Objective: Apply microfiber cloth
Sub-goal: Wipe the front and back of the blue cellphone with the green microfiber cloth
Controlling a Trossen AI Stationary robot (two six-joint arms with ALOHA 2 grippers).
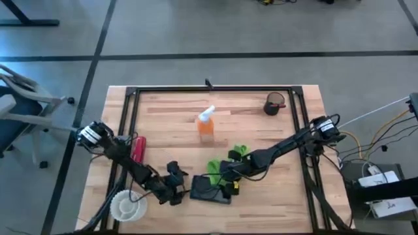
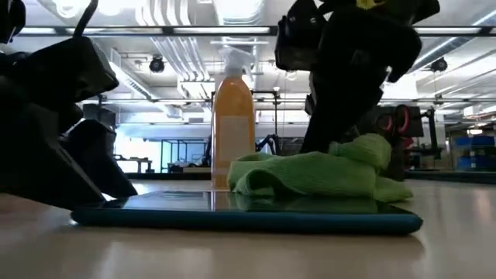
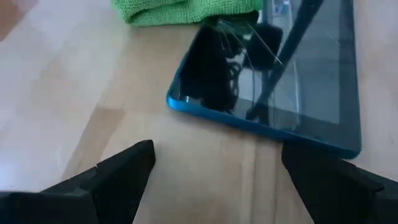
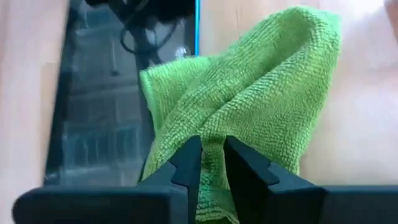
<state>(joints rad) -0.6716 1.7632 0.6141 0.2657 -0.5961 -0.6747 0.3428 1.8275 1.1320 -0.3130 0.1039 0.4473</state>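
A lime-green microfiber cloth (image 1: 217, 166) lies bunched partly on a dark, blue-edged tablet (image 1: 206, 190) near the table's front edge, and partly on the wood behind it. My right gripper (image 4: 212, 146) reaches in from the right and is shut on a fold of the cloth (image 4: 249, 93). My left gripper (image 3: 217, 186) stands open just left of the tablet (image 3: 292, 68), its fingers short of the tablet's corner with bare wood between them. In the low view the cloth (image 2: 318, 174) sits heaped on the tablet's right part (image 2: 248, 218). My right gripper pinches a raised fold of the cloth (image 4: 210, 127) between its two fingers, with several layers gathered there. The fingers come slanting down from the table's right side. The cloth is slack, its lower part resting on the tablet's screen (image 4: 99, 112) and the table.
An orange spray bottle (image 1: 206, 124) stands upright at the table's middle, behind the tablet. A dark cup (image 1: 274, 104) sits at the far right. A white round dish (image 1: 127, 205) and a red tool (image 1: 137, 149) lie at the left, under my left arm.
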